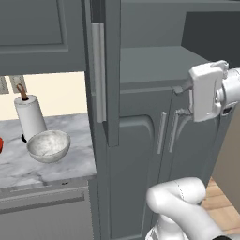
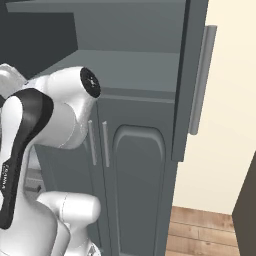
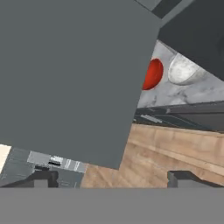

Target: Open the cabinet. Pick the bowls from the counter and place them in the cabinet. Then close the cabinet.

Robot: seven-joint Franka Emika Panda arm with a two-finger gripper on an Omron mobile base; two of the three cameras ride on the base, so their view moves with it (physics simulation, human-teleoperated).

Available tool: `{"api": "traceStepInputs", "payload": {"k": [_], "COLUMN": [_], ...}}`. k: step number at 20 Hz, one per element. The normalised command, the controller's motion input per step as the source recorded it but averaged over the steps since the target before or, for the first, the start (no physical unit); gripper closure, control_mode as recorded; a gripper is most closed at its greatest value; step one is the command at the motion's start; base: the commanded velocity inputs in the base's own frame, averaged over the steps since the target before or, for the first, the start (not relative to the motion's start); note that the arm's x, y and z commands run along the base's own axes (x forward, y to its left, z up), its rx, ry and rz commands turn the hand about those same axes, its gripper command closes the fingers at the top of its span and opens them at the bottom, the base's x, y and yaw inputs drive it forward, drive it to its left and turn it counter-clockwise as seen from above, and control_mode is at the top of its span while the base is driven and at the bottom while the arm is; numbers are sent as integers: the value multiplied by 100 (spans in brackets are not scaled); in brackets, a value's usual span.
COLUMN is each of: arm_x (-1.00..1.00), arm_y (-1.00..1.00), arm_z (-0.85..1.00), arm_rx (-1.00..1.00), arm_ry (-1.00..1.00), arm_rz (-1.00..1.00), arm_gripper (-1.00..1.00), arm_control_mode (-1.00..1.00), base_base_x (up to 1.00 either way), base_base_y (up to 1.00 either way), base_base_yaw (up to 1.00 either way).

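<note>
The cabinet stands open, its grey shelf [image 1: 150, 65] bare. Its left door [image 1: 111, 70] is swung out edge-on, with the bar handle [image 1: 97, 70] facing the counter. The right door [image 2: 191, 75] also stands out. My gripper [image 3: 113, 178] is open with nothing between its fingertips [image 3: 43, 177]; the hand [image 1: 206, 91] hovers at the shelf's right front edge. A flat grey door panel [image 3: 70, 74] lies close ahead of it. The marbled bowl [image 1: 48, 145] sits on the white marble counter [image 1: 28, 171]. The red bowl [image 3: 153, 74] lies beside the marbled bowl [image 3: 183, 70], partly hidden by the panel.
A white paper-towel roll [image 1: 30, 117] stands behind the marbled bowl. Under the shelf are arched lower doors with short handles [image 1: 161, 132]. A grey wall cabinet [image 1: 37, 33] hangs above the counter. Wooden floor [image 2: 210, 232] lies to the unit's right.
</note>
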Motion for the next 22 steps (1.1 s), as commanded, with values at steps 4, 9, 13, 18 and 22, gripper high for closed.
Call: {"api": "traceStepInputs", "payload": {"k": [4,9,13,18,22], "arm_x": [-50,-19,-18,-24,-7], "arm_y": [-34,-10,0,0,0], "arm_z": [0,0,-13,-32,0], "arm_rx": [-33,-31,-37,-37,-31], "arm_ry": [-2,0,-8,-27,-15], "arm_rz": [-3,-21,-33,-29,-22], "arm_gripper": [-100,-100,-100,-100,-100], "arm_control_mode": [-100,-100,-100,-100,-100], "base_base_x": [0,0,0,0,0], "base_base_y": [0,0,0,0,0], "base_base_yaw": [0,0,0,0,0]}}
